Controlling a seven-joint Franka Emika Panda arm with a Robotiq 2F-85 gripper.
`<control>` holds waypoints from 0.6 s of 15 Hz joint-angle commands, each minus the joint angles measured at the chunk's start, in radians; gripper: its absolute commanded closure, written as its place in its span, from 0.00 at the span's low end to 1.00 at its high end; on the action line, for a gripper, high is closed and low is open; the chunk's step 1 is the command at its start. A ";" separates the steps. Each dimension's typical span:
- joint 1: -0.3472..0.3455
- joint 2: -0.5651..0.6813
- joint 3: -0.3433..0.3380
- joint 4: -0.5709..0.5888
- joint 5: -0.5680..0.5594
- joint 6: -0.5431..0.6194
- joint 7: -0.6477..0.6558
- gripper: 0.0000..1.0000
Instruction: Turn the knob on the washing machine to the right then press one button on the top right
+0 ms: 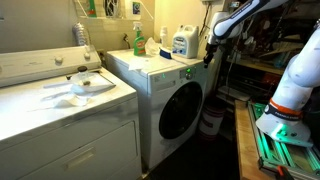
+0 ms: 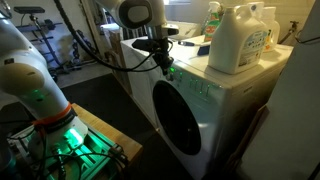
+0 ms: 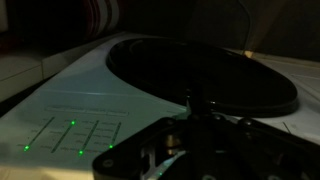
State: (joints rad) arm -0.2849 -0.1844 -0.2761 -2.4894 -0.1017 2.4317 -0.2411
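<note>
The white front-loading washing machine point(image 1: 150, 85) with its round dark door point(image 1: 181, 110) stands in the middle and shows in both exterior views point(image 2: 215, 105). My gripper point(image 1: 210, 52) hovers close to the upper front control panel near the machine's top corner point(image 2: 164, 64). In the dark wrist view the fingers point(image 3: 188, 100) appear pressed together with nothing between them, over the panel with small green lights point(image 3: 75, 135) beside the door point(image 3: 200, 75). I cannot make out the knob or the buttons.
A wider white front-opening appliance point(image 1: 60, 110) stands beside the washer. Detergent bottles point(image 1: 182, 42) and a large white jug point(image 2: 240, 40) sit on the washer top. A shelf unit point(image 1: 250, 60) and the robot base point(image 2: 40, 110) stand close by.
</note>
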 commanded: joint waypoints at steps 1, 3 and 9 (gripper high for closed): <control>0.008 -0.123 -0.002 0.017 0.072 -0.136 0.067 0.70; -0.003 -0.171 0.018 0.039 0.043 -0.174 0.147 0.55; -0.005 -0.301 0.076 0.062 0.022 -0.177 0.286 0.10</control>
State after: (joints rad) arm -0.2853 -0.4117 -0.2218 -2.4153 -0.0636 2.2878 -0.0011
